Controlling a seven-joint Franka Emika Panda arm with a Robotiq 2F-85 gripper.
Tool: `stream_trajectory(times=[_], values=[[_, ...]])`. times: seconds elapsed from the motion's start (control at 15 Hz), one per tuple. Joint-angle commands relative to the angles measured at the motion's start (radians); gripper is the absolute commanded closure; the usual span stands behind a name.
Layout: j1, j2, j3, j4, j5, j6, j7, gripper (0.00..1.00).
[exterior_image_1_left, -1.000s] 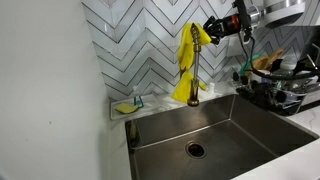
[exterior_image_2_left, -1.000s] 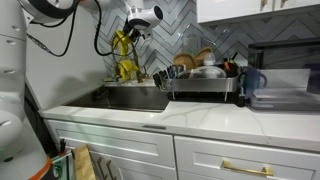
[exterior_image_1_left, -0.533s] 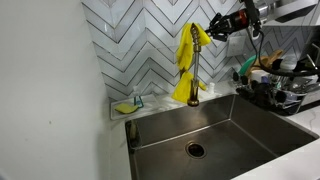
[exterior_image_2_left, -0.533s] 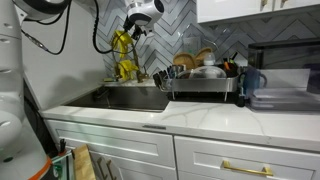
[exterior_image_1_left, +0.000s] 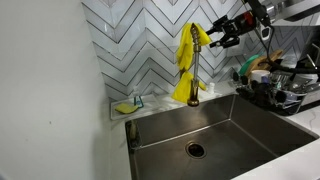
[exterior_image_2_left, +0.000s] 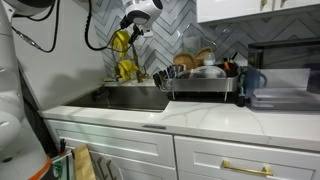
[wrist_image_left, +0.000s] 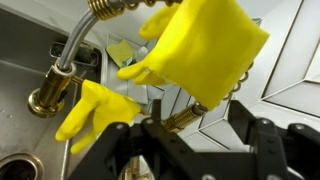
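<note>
The yellow gloves (exterior_image_1_left: 186, 55) hang draped over the top of the faucet (exterior_image_1_left: 197, 72) at the far side of the sink (exterior_image_1_left: 170, 128). The claw (exterior_image_1_left: 214, 36) hovers just right of them, jaws apart, holding nothing. To my eye this is the step of opening to grasp a glove. Any move from here calls for closing in on the rubber without knocking the faucet. In the wrist view the fingers (wrist_image_left: 118, 140) are cut off at the bottom edge, and I can't tell whether a tip touches the rubber.
</note>
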Motion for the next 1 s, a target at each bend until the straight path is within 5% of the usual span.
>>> stream_trajectory(times=[0.0,0.73,0.8,0.93], values=[[-0.016,-0.059,0.004,-0.071,0.027,-0.074,0.052,0.01],[-0.014,-0.065,0.007,-0.089,0.072,-0.154,0.152,0.0],[-0.012,-0.062,0.009,-0.09,0.081,-0.151,0.16,0.25],[-0.01,-0.058,0.011,-0.091,0.095,-0.148,0.168,0.34]])
